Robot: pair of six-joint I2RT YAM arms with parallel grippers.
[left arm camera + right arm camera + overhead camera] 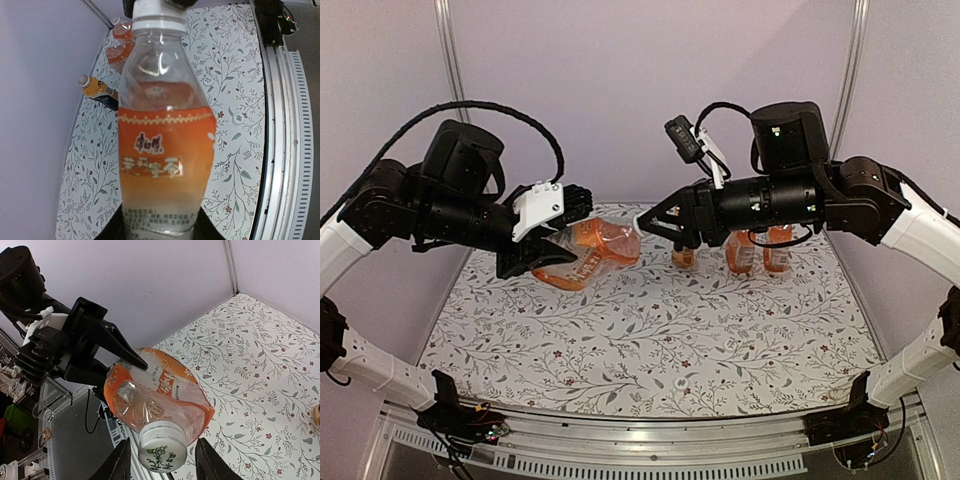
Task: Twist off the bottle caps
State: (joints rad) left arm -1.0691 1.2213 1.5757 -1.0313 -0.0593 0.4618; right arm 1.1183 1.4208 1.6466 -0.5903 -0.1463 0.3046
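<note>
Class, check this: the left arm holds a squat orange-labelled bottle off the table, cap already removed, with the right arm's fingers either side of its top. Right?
No. The cap is still screwed on the bottle; the right wrist view shows it. The rest holds: left gripper holding it off the table, right fingers either side.

right arm (770, 200) covering tops of standing bottles (752, 255) in top view. held bottle (165, 150) running off bottom edge of left wrist view, hiding left gripper (552, 248) fingers there. small label print blurring past reading.
</note>
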